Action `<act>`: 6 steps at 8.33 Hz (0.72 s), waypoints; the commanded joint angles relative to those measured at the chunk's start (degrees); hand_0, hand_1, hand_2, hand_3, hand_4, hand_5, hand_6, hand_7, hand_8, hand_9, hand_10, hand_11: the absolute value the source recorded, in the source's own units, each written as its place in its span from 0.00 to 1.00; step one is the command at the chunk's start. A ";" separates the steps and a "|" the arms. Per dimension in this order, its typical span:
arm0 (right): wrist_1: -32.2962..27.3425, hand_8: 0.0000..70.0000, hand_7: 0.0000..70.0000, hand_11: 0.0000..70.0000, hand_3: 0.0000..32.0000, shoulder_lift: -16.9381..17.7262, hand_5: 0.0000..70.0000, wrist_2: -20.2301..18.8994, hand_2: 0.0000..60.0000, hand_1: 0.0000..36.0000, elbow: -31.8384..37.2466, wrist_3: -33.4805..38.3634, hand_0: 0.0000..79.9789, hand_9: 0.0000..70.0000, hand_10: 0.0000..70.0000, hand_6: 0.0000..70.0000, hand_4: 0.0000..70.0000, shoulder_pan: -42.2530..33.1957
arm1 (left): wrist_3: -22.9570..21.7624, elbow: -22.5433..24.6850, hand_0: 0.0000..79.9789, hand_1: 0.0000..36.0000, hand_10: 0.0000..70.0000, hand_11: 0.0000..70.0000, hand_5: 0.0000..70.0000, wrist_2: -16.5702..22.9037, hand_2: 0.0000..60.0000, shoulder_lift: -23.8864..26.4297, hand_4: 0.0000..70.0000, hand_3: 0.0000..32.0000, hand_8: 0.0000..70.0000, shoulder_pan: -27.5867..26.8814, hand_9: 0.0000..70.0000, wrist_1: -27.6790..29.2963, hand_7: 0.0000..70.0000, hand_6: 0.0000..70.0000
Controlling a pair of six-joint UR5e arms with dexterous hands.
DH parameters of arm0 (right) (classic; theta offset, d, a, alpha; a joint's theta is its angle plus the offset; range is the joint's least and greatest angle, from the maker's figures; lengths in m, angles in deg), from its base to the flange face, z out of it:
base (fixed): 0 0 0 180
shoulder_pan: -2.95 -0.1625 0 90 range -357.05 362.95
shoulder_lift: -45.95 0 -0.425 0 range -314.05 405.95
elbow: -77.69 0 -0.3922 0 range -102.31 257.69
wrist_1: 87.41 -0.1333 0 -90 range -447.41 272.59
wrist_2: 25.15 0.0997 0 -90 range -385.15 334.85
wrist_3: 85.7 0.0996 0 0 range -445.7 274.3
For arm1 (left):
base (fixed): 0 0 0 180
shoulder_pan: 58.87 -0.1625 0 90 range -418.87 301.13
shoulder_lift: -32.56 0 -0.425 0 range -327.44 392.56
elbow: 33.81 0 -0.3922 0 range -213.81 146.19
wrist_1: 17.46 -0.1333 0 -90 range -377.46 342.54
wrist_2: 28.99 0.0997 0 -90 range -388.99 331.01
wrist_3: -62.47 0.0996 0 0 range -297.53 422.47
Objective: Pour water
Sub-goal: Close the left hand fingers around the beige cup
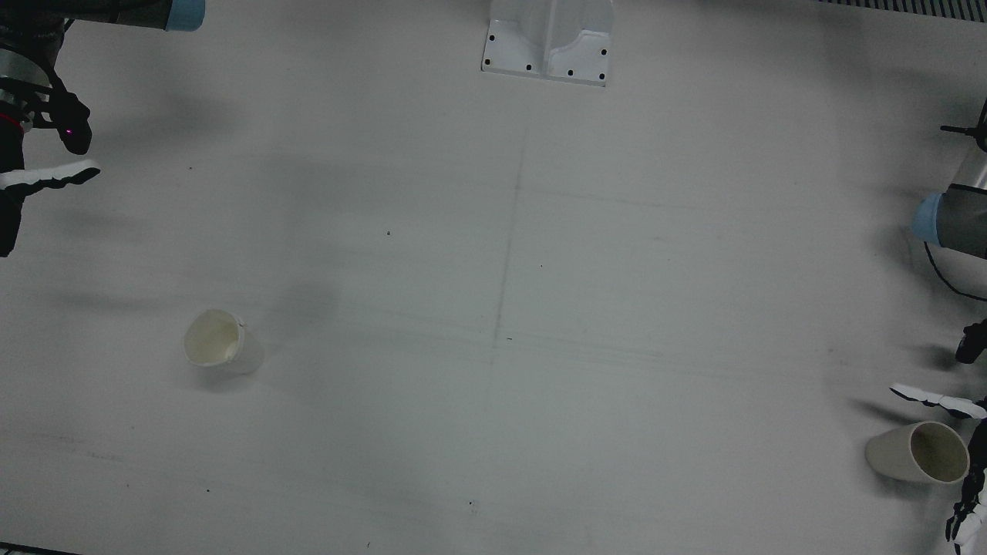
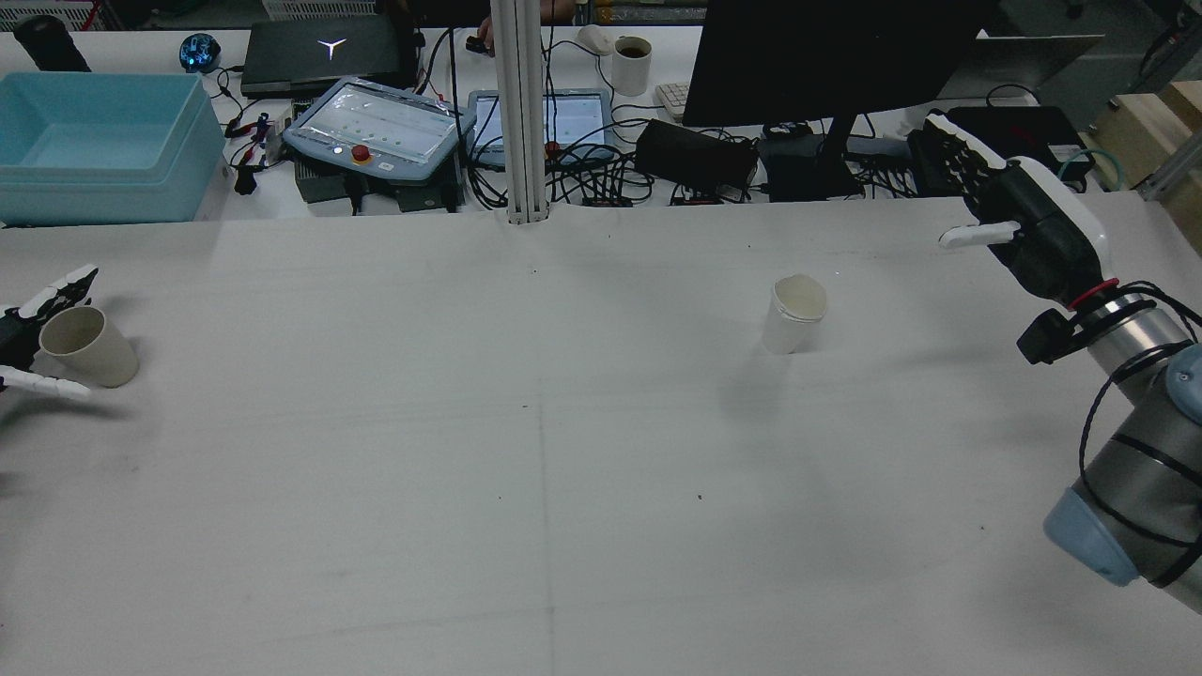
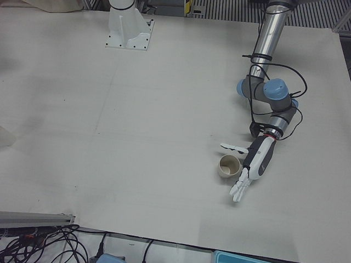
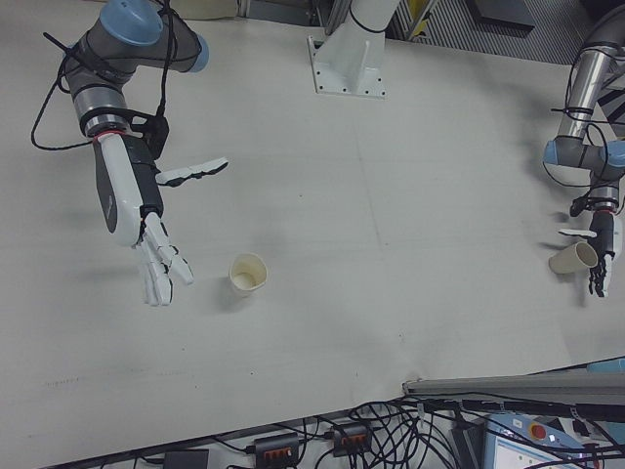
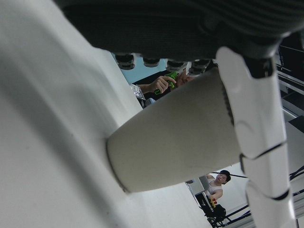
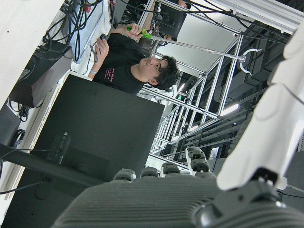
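Observation:
A beige paper cup [image 2: 89, 347] stands at the table's far left edge in the rear view. My left hand [image 2: 19, 338] is open around it: the fingers [image 2: 58, 286] reach past its far side and the thumb [image 2: 47, 383] past its near side, all straight. The left hand view shows the cup [image 5: 175, 142] close against the palm. It also shows in the left-front view [image 3: 229, 166], beside the hand [image 3: 256, 159]. A white paper cup [image 2: 794, 313] stands upright on the right half, also seen in the front view [image 1: 220, 341]. My right hand [image 2: 1014, 216] is open and empty, raised well to the right of the white cup.
The arms' white pedestal base [image 1: 549, 42] is bolted at the table's robot side. A vertical post [image 2: 521, 113] rises at the far edge. Behind it lie a blue bin [image 2: 99, 141], tablets, cables and a monitor [image 2: 826, 56].

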State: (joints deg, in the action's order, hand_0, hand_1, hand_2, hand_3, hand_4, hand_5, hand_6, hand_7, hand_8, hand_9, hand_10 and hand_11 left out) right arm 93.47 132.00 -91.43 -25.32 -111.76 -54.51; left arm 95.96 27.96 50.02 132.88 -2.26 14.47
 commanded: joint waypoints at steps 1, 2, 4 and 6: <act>0.00 0.00 0.03 0.00 0.00 0.00 0.13 0.09 0.01 0.30 0.00 -0.04 0.58 0.00 0.00 0.04 0.04 0.16 | 0.00 -0.07 0.64 0.56 0.03 0.08 0.18 0.00 0.07 0.04 0.00 0.01 0.00 0.00 0.00 -0.64 0.03 0.02; 0.00 0.00 0.04 0.00 0.00 0.00 0.13 0.09 0.01 0.30 0.00 -0.04 0.58 0.00 0.00 0.04 0.04 0.16 | -0.08 0.02 0.64 0.58 0.03 0.08 0.26 0.00 0.09 -0.04 0.00 0.00 0.00 0.00 0.00 -0.91 0.03 0.02; -0.09 0.00 0.03 0.00 0.00 0.00 0.13 0.09 0.01 0.30 0.00 -0.04 0.58 0.00 0.00 0.04 0.03 0.24 | -0.08 0.63 0.70 0.77 0.04 0.09 0.47 0.00 0.34 0.04 0.16 0.00 0.00 0.00 0.00 -2.31 0.03 0.03; -0.09 0.00 0.04 0.00 0.00 0.00 0.13 0.09 0.01 0.29 0.09 -0.04 0.58 0.00 0.00 0.04 0.02 0.59 | -0.08 0.72 0.67 0.88 0.05 0.09 0.69 0.00 0.85 0.04 0.46 0.00 0.01 0.00 0.01 -2.75 0.13 0.06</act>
State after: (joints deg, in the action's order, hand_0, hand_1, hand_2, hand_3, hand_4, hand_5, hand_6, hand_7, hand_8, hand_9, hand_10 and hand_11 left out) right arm 93.42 131.99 -91.34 -25.32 -111.80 -54.23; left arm 95.88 28.50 50.02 132.91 -2.27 12.29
